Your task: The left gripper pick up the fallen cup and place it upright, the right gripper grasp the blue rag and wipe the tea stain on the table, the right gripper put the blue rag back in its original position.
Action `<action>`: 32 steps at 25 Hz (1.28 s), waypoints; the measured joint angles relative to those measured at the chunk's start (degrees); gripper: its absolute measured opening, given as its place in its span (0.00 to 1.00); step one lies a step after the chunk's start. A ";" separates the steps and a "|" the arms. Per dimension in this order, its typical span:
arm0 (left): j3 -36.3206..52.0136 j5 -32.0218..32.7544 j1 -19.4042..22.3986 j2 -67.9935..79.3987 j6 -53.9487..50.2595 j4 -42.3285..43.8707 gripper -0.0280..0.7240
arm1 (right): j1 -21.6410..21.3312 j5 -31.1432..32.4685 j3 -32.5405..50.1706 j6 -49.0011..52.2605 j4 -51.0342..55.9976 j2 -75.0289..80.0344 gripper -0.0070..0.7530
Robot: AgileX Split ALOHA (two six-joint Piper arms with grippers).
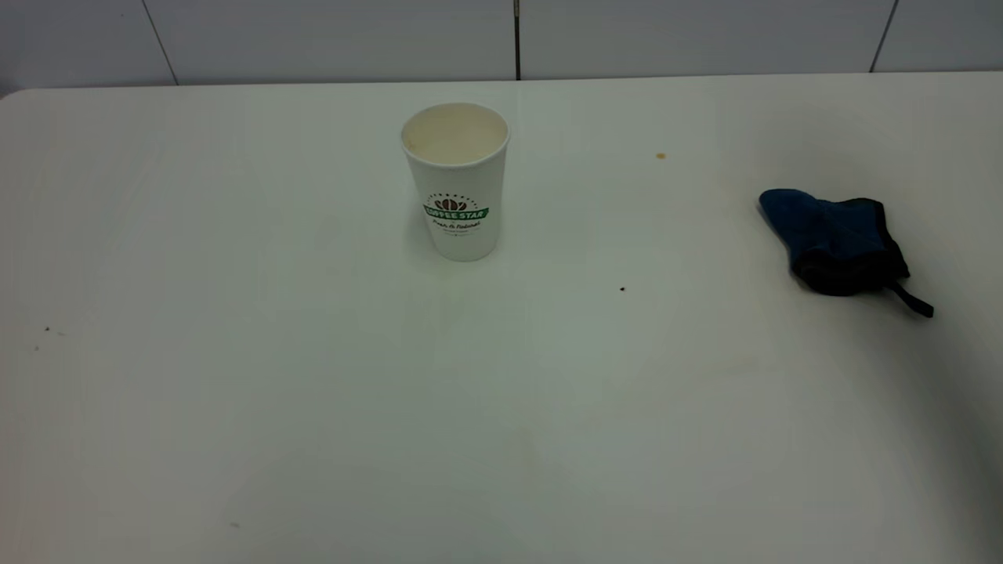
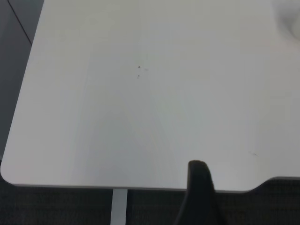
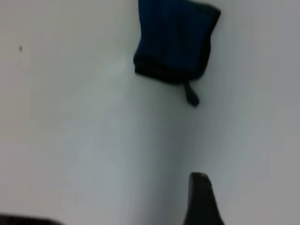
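Note:
The cup (image 1: 457, 178) stands upright on the table (image 1: 235, 407), a little behind its middle, logo facing the camera. The blue rag (image 1: 834, 239) lies crumpled at the right side of the table, its black loop tag pointing to the front right. It also shows in the right wrist view (image 3: 174, 40). No light-brown puddle shows on the table. Neither gripper shows in the exterior view. A black tip of my left gripper (image 2: 199, 187) hangs over the table's near corner edge. A black tip of my right gripper (image 3: 200, 197) hovers over bare table, well short of the rag.
A tiny brown speck (image 1: 660, 156) lies right of the cup and a dark speck (image 1: 622, 289) in front of it. A grey panelled wall (image 1: 517, 39) runs behind the table. The table's rounded corner (image 2: 9, 176) shows in the left wrist view.

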 joint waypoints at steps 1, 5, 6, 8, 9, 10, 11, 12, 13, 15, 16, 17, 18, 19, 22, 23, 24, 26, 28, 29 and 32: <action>0.00 0.00 0.00 0.00 0.00 0.00 0.79 | 0.00 1.22 3.84 0.77 0.06 -4.27 0.71; 0.00 0.00 0.00 0.00 0.00 0.00 0.79 | 0.00 3.09 17.46 3.78 0.09 -20.46 0.71; 0.00 0.00 0.00 0.00 0.00 0.00 0.79 | 0.00 3.68 20.96 3.92 0.09 -23.94 0.71; 0.00 0.00 0.00 0.00 0.00 0.00 0.79 | 0.00 5.24 27.34 4.12 0.26 -32.37 0.70; 0.00 0.00 0.00 0.00 0.00 0.00 0.79 | 0.00 6.29 29.64 4.25 0.42 -36.56 0.70; 0.00 0.00 0.00 0.00 0.00 0.00 0.79 | 0.00 7.05 32.08 4.33 0.96 -39.97 0.70; 0.00 0.00 0.00 0.00 0.00 0.00 0.79 | 0.00 7.90 34.24 4.33 1.84 -43.95 0.70; 0.00 0.00 0.00 0.00 0.00 0.00 0.79 | 0.00 8.57 35.81 4.33 2.87 -47.88 0.70; 0.00 0.00 0.00 0.00 0.00 0.00 0.79 | 0.00 9.26 37.53 4.33 3.79 -51.08 0.70; 0.00 0.00 0.00 0.00 0.00 0.00 0.79 | 0.00 9.91 39.75 4.33 5.06 -58.23 0.70; 0.00 0.00 0.00 0.00 0.00 0.00 0.79 | 0.00 9.91 40.03 4.33 5.19 -61.43 0.70; 0.00 0.00 0.00 0.00 0.00 0.00 0.79 | 0.00 9.85 40.18 4.38 5.30 -63.93 0.70; 0.00 0.00 0.00 0.00 0.00 0.00 0.79 | 0.00 9.91 40.24 4.37 5.34 -66.63 0.70; 0.00 0.00 0.00 0.00 0.00 0.00 0.79 | 0.00 9.97 40.24 4.37 5.34 -69.04 0.70; 0.00 0.00 0.00 0.00 0.00 0.00 0.79 | 0.00 10.11 40.24 4.37 5.34 -74.41 0.70; 0.00 0.00 0.00 0.00 0.00 0.00 0.79 | 0.00 10.13 40.24 4.37 5.34 -75.83 0.70; 0.00 0.00 0.00 0.00 0.00 0.00 0.79 | 0.00 10.18 40.24 4.37 5.34 -76.86 0.70; 0.00 0.00 0.00 0.00 0.00 0.00 0.79 | 0.00 10.30 40.28 4.37 5.34 -78.99 0.70; 0.00 0.00 0.00 0.00 0.00 0.00 0.79 | 0.00 10.50 40.28 4.37 5.34 -81.09 0.70; 0.00 0.00 0.00 0.00 0.00 0.00 0.79 | 0.00 10.56 40.28 4.37 5.34 -82.30 0.70; 0.00 0.00 0.00 0.00 0.00 0.00 0.79 | 0.00 10.74 40.28 4.39 5.34 -86.13 0.70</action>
